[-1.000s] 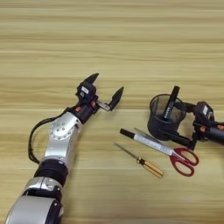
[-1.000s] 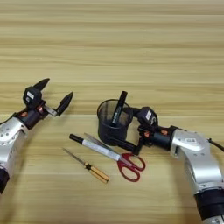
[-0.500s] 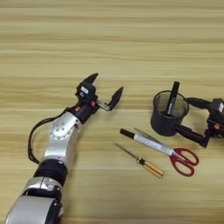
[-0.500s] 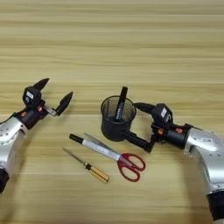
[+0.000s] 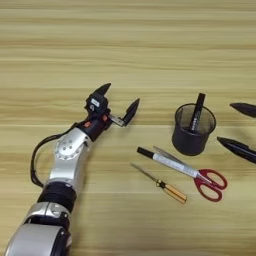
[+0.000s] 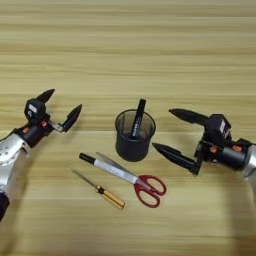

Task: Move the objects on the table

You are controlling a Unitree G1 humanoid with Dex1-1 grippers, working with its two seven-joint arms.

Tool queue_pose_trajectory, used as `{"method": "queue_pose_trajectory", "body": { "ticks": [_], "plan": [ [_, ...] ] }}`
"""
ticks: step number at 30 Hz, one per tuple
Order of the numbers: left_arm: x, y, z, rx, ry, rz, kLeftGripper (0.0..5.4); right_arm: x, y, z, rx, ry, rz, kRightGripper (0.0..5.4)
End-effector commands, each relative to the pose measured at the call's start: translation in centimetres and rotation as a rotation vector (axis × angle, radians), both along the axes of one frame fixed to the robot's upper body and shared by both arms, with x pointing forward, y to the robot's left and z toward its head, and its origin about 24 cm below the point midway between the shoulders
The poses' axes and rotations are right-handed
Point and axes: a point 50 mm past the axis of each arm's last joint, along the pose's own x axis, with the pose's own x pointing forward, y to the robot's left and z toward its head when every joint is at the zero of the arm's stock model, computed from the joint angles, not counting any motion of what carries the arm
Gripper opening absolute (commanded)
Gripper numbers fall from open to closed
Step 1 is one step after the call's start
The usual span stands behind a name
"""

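Note:
A black wire-mesh pen cup [image 6: 134, 136] stands upright on the table [image 6: 150, 45], with a slim black marker [image 6: 138, 116] leaning inside it. In front of the cup lies a white-bodied marker [image 6: 111, 168] with a black cap, flat on the wood and partly over the scissors' blades. My right gripper [image 6: 164, 130] is open just right of the cup, fingers spread wide and pointing at it without touching. My left gripper [image 5: 121, 96] hovers open to the left of the cup, holding nothing.
Red-handled scissors [image 6: 149, 188] lie in front of the cup, their blades crossing the white marker. A small screwdriver [image 6: 101, 190] with a yellow handle lies nearer the front edge.
My right gripper has drawn back to the right, away from the cup, and its fingers are still spread wide. The cup and the left arm have stayed put.

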Motion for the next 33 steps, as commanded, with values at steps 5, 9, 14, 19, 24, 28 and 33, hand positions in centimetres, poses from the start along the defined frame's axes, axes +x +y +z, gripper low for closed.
{"method": "queue_pose_trajectory", "body": {
  "ticks": [5, 9, 14, 19, 24, 28, 33],
  "plan": [
    [-0.3, 0.9, 0.5, 0.049, -0.018, -0.06, 5.4, 1.5, -0.2, 2.2, 0.115, -0.09, -0.114, 5.37],
    [-1.6, 0.6, 0.6, 0.097, -0.025, -0.211, 5.4, 3.6, -0.3, 2.5, 0.186, -0.143, -0.277, 5.37],
    [-3.1, 0.0, 0.9, 0.103, -0.027, -0.361, 5.4, 5.5, 0.4, 2.6, 0.235, -0.193, -0.429, 5.37],
    [-4.1, -0.6, 0.9, 0.113, -0.016, -0.445, 5.4, 7.0, 1.0, 1.9, 0.198, -0.233, -0.595, 5.37],
    [-4.5, -1.3, 0.7, 0.097, 0.003, -0.48, 5.4, 7.9, 1.3, 1.0, 0.131, -0.27, -0.725, 5.37],
    [-4.7, -2.0, 0.7, 0.078, 0.018, -0.504, 5.4, 8.8, 0.6, 0.4, 0.088, -0.273, -0.859, 5.37],
    [-4.6, -3.0, 0.5, 0.094, 0.045, -0.534, 5.4, 9.3, 0.0, -0.4, 0.081, -0.269, -0.964, 5.37]
  ]
}}
